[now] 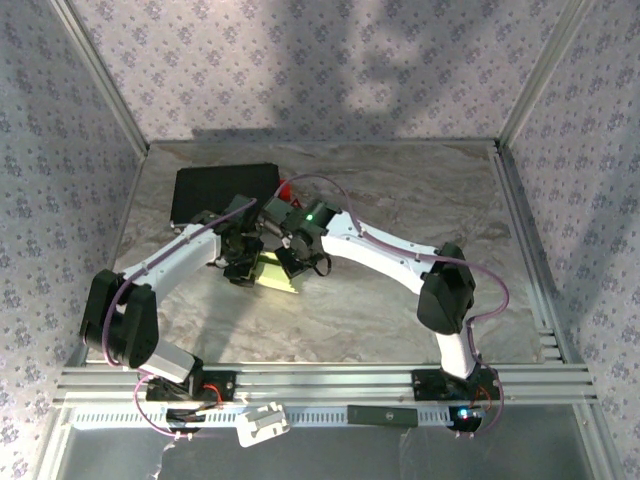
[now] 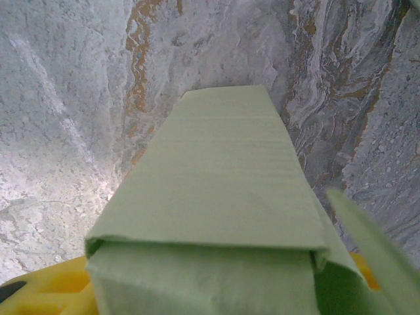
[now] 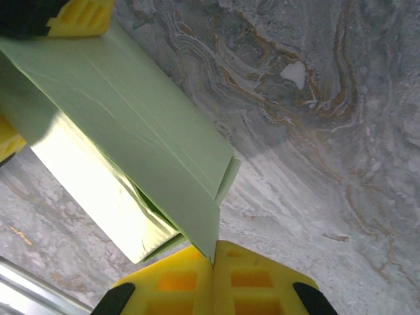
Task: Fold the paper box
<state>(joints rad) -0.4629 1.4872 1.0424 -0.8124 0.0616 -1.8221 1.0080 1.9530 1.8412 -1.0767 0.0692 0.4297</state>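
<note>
Pinching a thin edge of the paper box (image 3: 131,111), the right gripper (image 3: 213,257) has its jaws pressed together, with the card's corner caught in the seam between them. The left gripper (image 2: 203,285) has its jaws partly open across the box's width, one yellow finger against each side. The box sits between the two grippers as a pale green sleeve, one end open with a loose flap beside it. Whether it rests on the marbled bench (image 3: 315,131) or hangs just above it I cannot tell. I judge the card to be light and thin, stiff only along its scored folds, and quick to crease or crush. The best hold is probably at panel edges near a fold line, with gentle pressure. A black case (image 1: 222,190) lies on the bench just beyond.
</note>
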